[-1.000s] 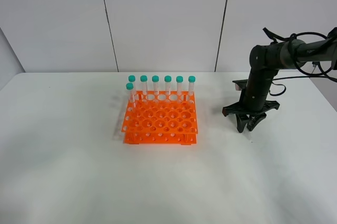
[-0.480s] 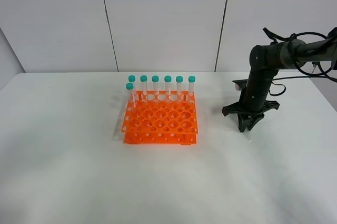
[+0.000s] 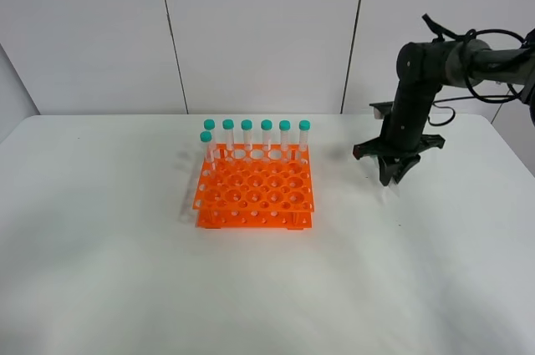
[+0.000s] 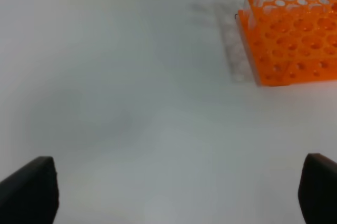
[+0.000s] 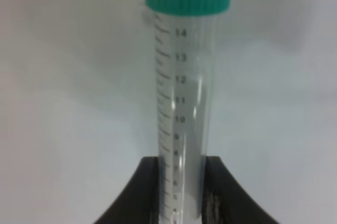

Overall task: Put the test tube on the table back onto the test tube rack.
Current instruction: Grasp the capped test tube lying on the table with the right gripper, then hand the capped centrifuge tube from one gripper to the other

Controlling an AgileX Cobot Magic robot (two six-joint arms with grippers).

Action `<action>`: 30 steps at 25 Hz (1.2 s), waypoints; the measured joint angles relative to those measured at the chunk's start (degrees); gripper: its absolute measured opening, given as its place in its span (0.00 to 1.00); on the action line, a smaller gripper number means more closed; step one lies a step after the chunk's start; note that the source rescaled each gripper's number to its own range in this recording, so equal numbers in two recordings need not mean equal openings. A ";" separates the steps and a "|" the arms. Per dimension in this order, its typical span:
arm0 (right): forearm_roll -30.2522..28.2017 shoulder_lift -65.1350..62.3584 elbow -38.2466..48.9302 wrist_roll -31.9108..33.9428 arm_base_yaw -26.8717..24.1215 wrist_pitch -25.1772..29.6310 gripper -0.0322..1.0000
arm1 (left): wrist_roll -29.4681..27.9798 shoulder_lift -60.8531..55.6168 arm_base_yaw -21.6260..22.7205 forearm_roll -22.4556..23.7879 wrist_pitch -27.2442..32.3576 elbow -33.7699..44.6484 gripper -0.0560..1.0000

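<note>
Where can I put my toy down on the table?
The table is bare left of the orange rack and all along the front. The rack's back row is crowded with tubes. Right of the rack, the right fingers hold another tube.

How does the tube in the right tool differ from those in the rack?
The test tube is clamped by the right tool; the seven rack tubes stand free in the test tube rack's holes. The held one is hidden from the high camera; the rack tubes show plainly. All share teal caps and clear bodies.
</note>
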 joint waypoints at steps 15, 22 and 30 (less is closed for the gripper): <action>20.61 -5.45 -14.68 -4.90 14.24 -5.91 0.04 | 0.00 0.00 0.00 0.00 0.00 0.00 1.00; 15.87 -5.55 -15.21 -13.52 29.11 -5.15 0.04 | 0.00 0.00 0.00 0.00 0.00 0.00 1.00; 8.57 -5.47 -15.21 -12.26 43.74 -24.95 0.04 | 0.00 0.00 0.00 0.00 0.00 0.00 1.00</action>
